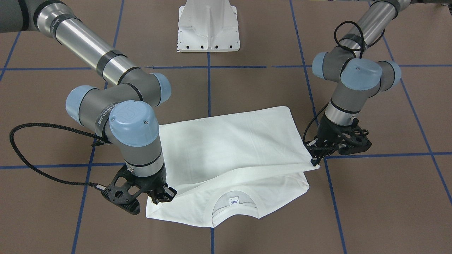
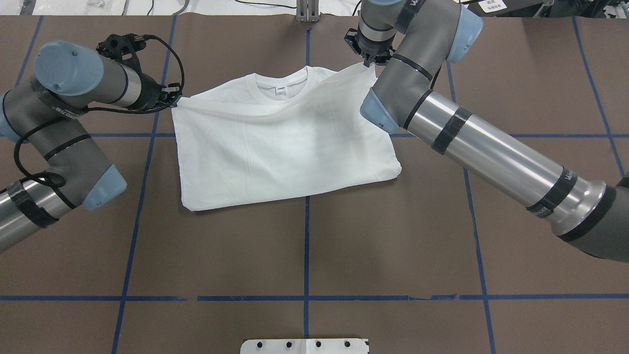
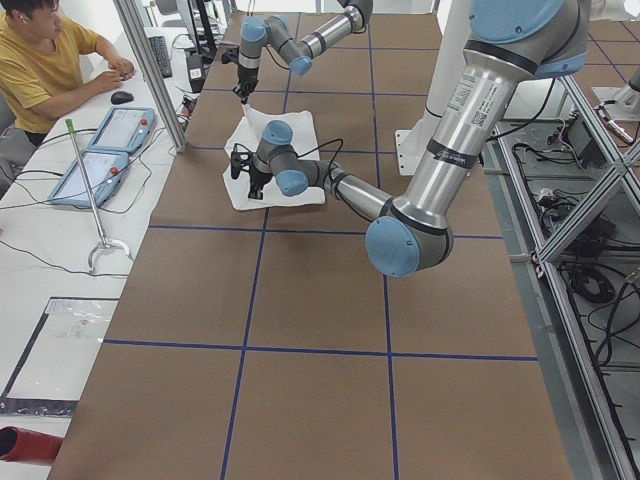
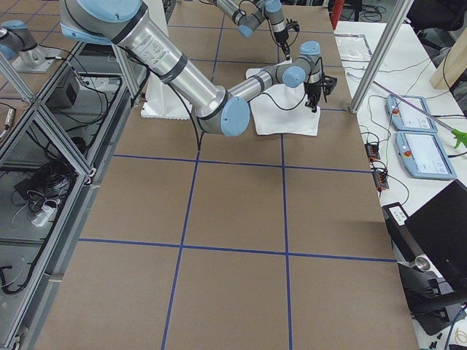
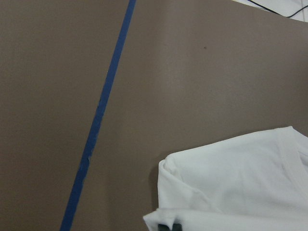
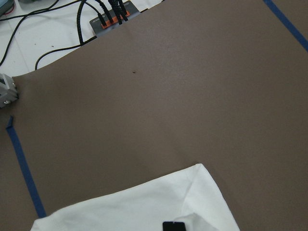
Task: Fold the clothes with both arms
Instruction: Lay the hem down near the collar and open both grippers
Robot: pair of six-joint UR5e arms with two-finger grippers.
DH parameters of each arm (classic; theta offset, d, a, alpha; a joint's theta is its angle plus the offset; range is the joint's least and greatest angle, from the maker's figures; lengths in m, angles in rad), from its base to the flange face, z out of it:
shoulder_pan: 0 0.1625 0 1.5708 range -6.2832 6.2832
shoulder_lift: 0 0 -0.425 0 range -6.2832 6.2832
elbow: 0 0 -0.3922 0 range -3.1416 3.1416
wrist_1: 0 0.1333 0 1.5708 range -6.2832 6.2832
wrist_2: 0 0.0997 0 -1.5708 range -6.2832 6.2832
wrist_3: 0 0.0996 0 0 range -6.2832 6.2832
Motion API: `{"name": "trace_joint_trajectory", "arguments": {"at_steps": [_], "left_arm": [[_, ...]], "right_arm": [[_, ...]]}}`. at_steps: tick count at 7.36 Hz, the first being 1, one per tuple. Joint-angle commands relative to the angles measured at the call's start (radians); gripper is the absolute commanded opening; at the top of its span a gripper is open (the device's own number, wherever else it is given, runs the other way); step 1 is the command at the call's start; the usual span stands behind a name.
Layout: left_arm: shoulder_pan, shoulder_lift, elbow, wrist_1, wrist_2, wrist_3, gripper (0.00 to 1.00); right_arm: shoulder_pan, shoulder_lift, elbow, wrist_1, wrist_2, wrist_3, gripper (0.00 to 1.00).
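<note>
Two black grippers each pinch one corner of the white T-shirt, which lies doubled over on the brown table. It sits midway along the table's width, close to the edge farthest from the robot. The left gripper is pressed shut on one corner of the upper layer and the right gripper on the other. The cloth edge between them is stretched and raised slightly above the ribbed collar. The neck label shows inside the collar, beneath that raised edge. The shirt's folded side rests flat on the table, toward the robot. A white pedestal base stands at the robot's edge, well apart from the shirt.
</note>
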Motion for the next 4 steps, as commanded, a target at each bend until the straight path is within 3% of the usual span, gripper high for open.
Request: {"name": "trace_joint_trajectory", "arguments": {"at_steps": [1,4], "left_arm": [[-0.001,-0.024,0.018,-0.017,0.0,0.001,0.0],[-0.028,-0.042,0.027,-0.011,0.002,0.001,0.0]], "right_arm": [[0.012,-0.011,-0.024,0.017,-0.001,0.001,0.0],[0.046,-0.054,-0.004,0.017,0.012,-0.01,0.0]]}}
